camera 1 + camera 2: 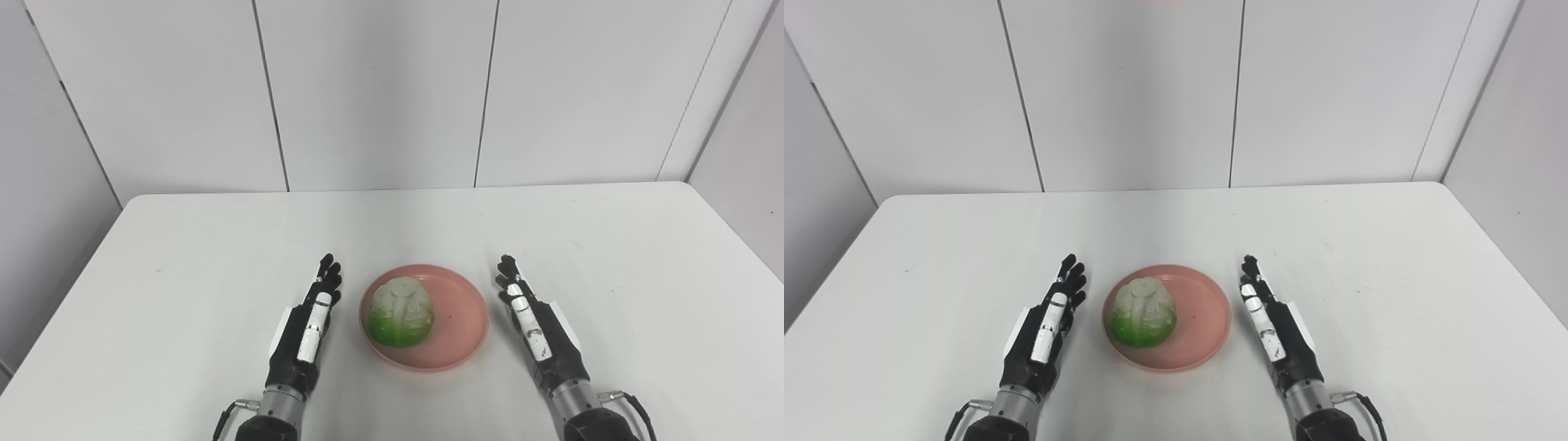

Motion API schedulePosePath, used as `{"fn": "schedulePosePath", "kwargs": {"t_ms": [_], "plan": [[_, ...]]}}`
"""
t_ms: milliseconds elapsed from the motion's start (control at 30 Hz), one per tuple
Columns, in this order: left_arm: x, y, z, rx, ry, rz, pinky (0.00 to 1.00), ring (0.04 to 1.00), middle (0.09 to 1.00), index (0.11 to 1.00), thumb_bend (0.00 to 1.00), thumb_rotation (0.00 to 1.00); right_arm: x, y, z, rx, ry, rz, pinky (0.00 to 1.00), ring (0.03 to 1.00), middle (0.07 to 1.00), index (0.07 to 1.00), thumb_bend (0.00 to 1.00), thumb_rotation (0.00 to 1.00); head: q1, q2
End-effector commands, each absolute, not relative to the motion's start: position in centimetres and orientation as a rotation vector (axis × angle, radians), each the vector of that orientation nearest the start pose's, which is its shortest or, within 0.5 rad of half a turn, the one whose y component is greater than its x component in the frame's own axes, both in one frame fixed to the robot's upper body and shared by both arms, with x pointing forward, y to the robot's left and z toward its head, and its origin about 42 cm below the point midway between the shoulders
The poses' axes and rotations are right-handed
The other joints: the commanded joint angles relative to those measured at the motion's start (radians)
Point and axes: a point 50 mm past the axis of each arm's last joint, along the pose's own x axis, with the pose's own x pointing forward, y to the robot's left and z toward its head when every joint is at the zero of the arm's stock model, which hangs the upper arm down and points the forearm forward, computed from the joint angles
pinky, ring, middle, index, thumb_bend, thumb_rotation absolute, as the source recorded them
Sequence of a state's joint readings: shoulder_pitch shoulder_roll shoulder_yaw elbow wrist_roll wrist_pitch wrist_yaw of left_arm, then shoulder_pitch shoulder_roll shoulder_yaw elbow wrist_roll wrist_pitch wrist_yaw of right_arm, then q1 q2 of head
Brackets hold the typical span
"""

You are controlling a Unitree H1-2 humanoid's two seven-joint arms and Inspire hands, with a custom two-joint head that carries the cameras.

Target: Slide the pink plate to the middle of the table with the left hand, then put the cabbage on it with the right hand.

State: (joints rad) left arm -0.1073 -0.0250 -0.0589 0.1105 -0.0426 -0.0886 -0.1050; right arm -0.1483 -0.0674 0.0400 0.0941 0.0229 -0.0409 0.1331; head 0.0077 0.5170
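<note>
A pink plate (460, 321) lies on the white table near the front centre. A green and white cabbage (401, 312) rests on the plate's left half. My left hand (309, 327) lies just left of the plate, fingers straight and pointing away from me, holding nothing. To the right of the plate, my right hand (538, 327) is stretched out the same way, apart from the rim and empty. The same scene shows in the right eye view, with the cabbage (1143, 313) on the plate (1206, 318).
The white table (184, 257) reaches back to a grey panelled wall (380, 92). Its left and right edges show at both sides. Nothing else stands on it.
</note>
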Motion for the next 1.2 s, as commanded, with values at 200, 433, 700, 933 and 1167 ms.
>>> {"fn": "schedulePosePath", "kwargs": {"t_ms": [200,433,700,933,1167], "plan": [[29.82,17.97,7.0,-0.056,0.024,-0.166,0.99,0.998,1.0,1.0,0.35,1.0,32.28,-20.21,9.87,-0.032,-0.034,0.192,1.0,1.0,1.0,1.0,0.24,1.0,0.001,0.001],[29.83,17.97,7.08,-0.052,0.022,-0.168,0.99,0.998,1.0,0.998,0.34,1.0,32.28,-20.22,9.9,-0.033,-0.031,0.193,1.0,1.0,1.0,1.0,0.24,1.0,0.001,0.002],[29.86,18.02,7.09,-0.047,0.02,-0.168,0.98,0.991,1.0,0.994,0.35,1.0,32.28,-20.21,9.96,-0.033,-0.027,0.196,1.0,1.0,1.0,1.0,0.24,1.0,0.0,0.004],[29.86,18.0,7.08,-0.051,0.024,-0.165,0.99,0.995,1.0,0.995,0.36,1.0,32.28,-20.17,9.97,-0.035,-0.028,0.198,1.0,1.0,1.0,1.0,0.24,1.0,-0.001,0.006],[29.85,18.07,7.09,-0.052,0.021,-0.17,0.99,0.998,1.0,0.997,0.35,1.0,32.27,-20.04,10.04,-0.027,-0.023,0.197,1.0,1.0,1.0,1.0,0.24,1.0,-0.002,0.008]]}}
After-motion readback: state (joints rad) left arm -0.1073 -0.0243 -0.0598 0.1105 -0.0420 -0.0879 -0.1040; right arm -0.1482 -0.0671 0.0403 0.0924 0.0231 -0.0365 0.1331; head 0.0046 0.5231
